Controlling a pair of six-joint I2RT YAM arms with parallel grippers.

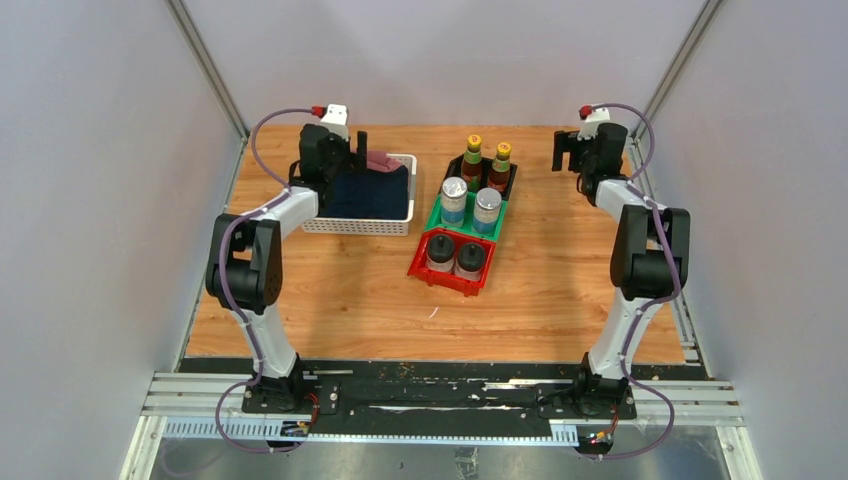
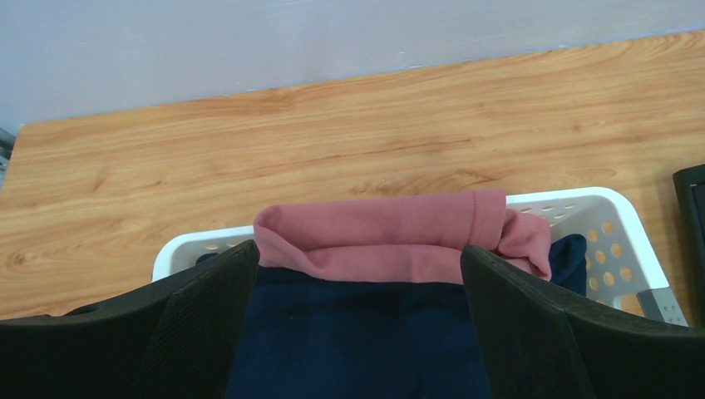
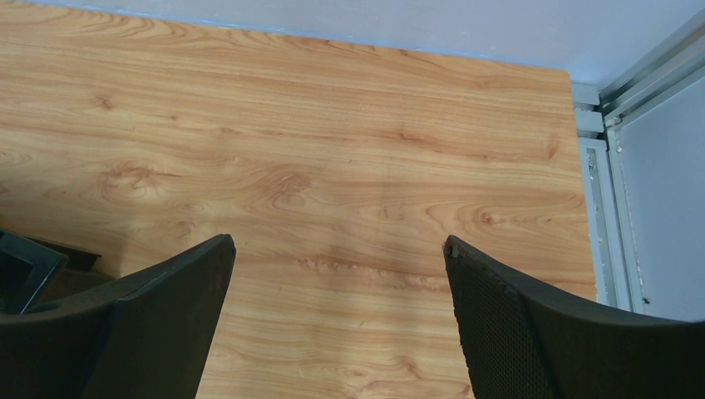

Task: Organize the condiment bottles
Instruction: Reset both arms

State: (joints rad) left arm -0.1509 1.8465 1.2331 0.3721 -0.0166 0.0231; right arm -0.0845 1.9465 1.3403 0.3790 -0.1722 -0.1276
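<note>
Six condiment bottles stand in a row of three bins in the top view. Two slim yellow-capped sauce bottles [image 1: 473, 158] [image 1: 500, 165] stand in the black bin [image 1: 512, 182]. Two silver-lidded shakers [image 1: 454, 200] [image 1: 487, 208] stand in the green bin [image 1: 434, 214]. Two black-lidded jars [image 1: 440, 252] [image 1: 470, 259] stand in the red bin [image 1: 446, 281]. My left gripper [image 1: 352, 158] [image 2: 357, 249] is open and empty above the white basket. My right gripper [image 1: 568, 153] [image 3: 338, 241] is open and empty above bare wood, right of the black bin.
The white basket [image 1: 360, 226] [image 2: 582, 199] holds navy cloth [image 2: 357, 332] and a folded pink cloth [image 2: 374, 224]. The black bin's edge shows in the left wrist view [image 2: 694, 199] and the right wrist view [image 3: 25, 266]. Grey walls enclose the wooden table [image 1: 540, 300].
</note>
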